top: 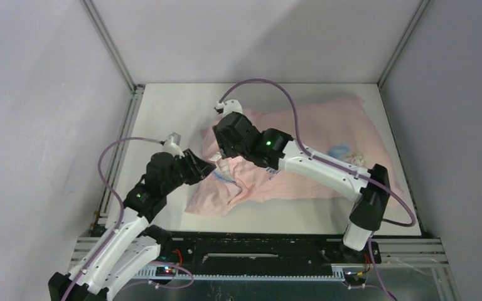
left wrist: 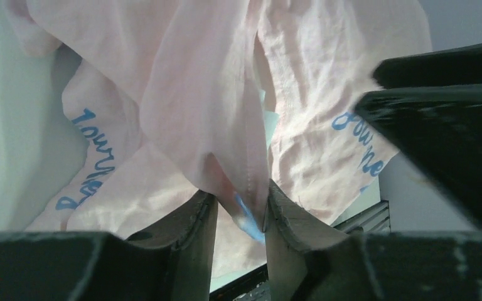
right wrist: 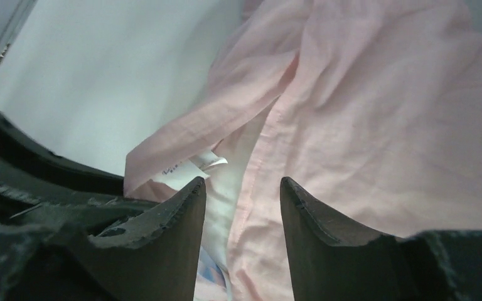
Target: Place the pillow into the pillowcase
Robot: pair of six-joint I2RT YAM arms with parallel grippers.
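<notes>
left end effector straddles a crumpled pink pillowcase fold — grip unclear; right end effector spread.

You're looking at a pillowcase of thin, matt pink cloth, creased, with printed blue lettering. The fingers low in the right wrist view look like matt black plastic, rough at the edges. The worktop is smooth, dull white; the arm shells are glossy white plastic.
</notes>
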